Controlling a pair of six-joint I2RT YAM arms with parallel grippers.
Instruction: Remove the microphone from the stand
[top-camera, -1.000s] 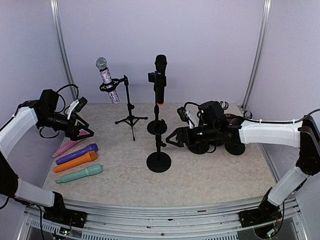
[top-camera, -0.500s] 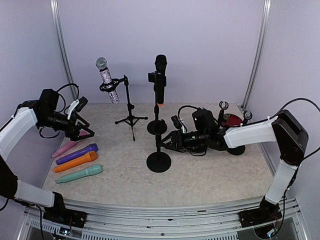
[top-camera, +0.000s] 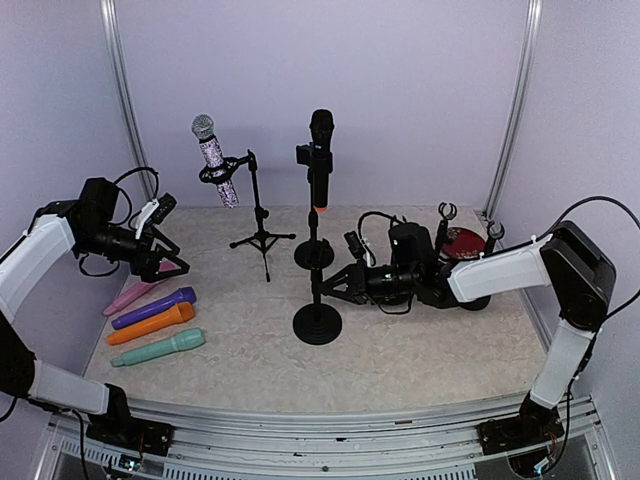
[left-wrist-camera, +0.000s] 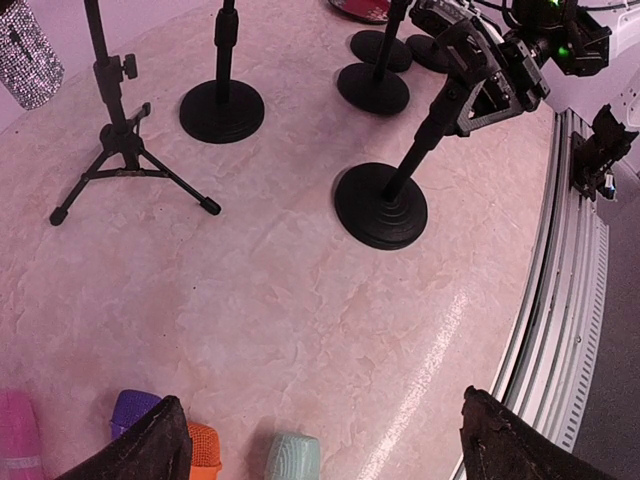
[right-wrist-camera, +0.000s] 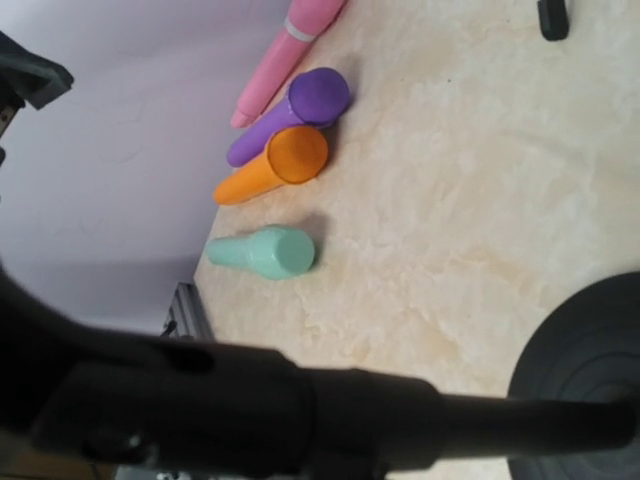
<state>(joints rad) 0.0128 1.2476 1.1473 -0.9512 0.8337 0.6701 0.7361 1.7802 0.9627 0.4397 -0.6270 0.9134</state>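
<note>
A black microphone (top-camera: 321, 150) stands upright in the clip of a tall round-based stand (top-camera: 314, 253) at the back centre. A glittery silver microphone (top-camera: 213, 155) sits tilted in a tripod stand (top-camera: 262, 238) to its left. In front of them is a short stand without a microphone (top-camera: 317, 322). My right gripper (top-camera: 327, 285) is shut on this short stand's pole (right-wrist-camera: 420, 415), which fills the bottom of the right wrist view. My left gripper (top-camera: 173, 264) hangs open at the far left above the loose microphones, its fingers (left-wrist-camera: 160, 445) holding nothing.
Pink (top-camera: 135, 293), purple (top-camera: 153, 308), orange (top-camera: 150, 324) and teal (top-camera: 158, 347) microphones lie side by side at the front left. More stand bases (top-camera: 470, 295) and a red object (top-camera: 463, 240) crowd the back right behind the right arm.
My right gripper, already beside the short front stand, has closed on its pole. The left arm has not moved.
</note>
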